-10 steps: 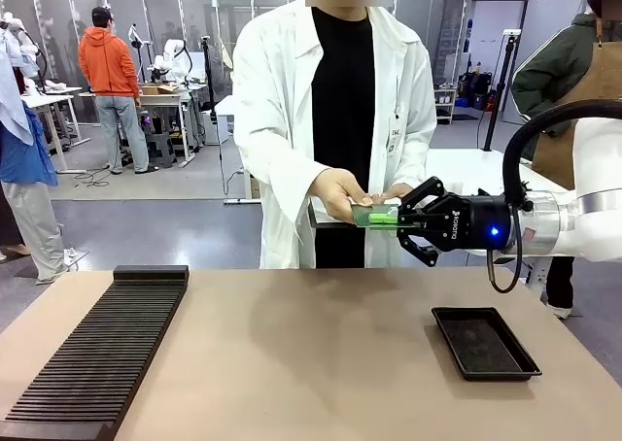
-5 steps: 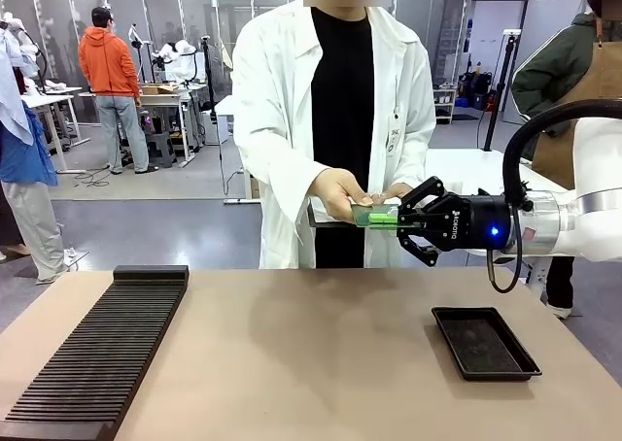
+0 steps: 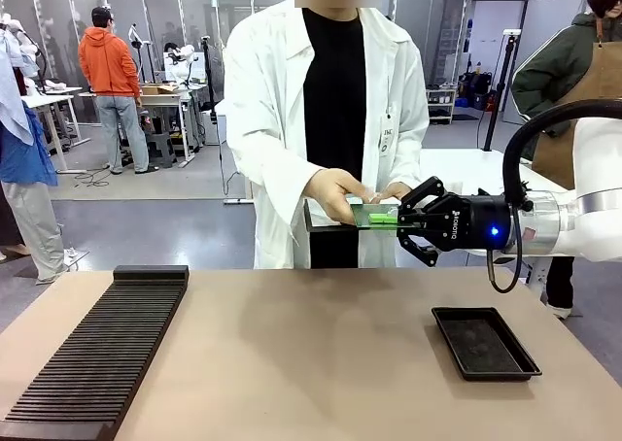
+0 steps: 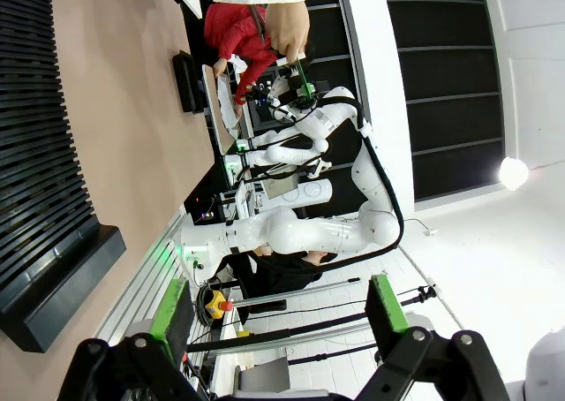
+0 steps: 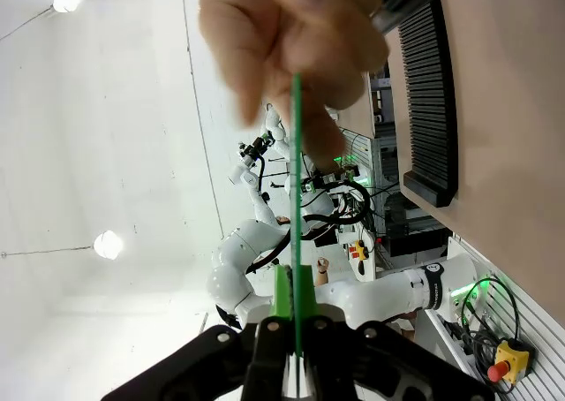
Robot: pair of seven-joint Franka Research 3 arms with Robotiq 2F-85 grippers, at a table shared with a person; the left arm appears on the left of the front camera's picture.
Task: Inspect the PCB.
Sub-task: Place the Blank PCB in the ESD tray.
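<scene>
The person had shifted a little toward our left, while our right gripper [image 3: 400, 221] stayed clenched on the PCB [image 3: 375, 216]. The board ran straight out from its fingertips, with the person's hand [image 3: 335, 190] pinching the far end. With two grips on one thin board, we judged a tug from either side could flex it or slip it free. Below the gripper the table [image 3: 292, 363] lay open, with the black tray [image 3: 484, 342] lower, back toward the wrist. Our left gripper [image 4: 278, 317] hung released, empty.

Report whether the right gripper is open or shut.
Shut: the black two-finger right gripper clamps the thin pale green PCB board edge-on between its green pads; a person's hand holds the far end.
</scene>
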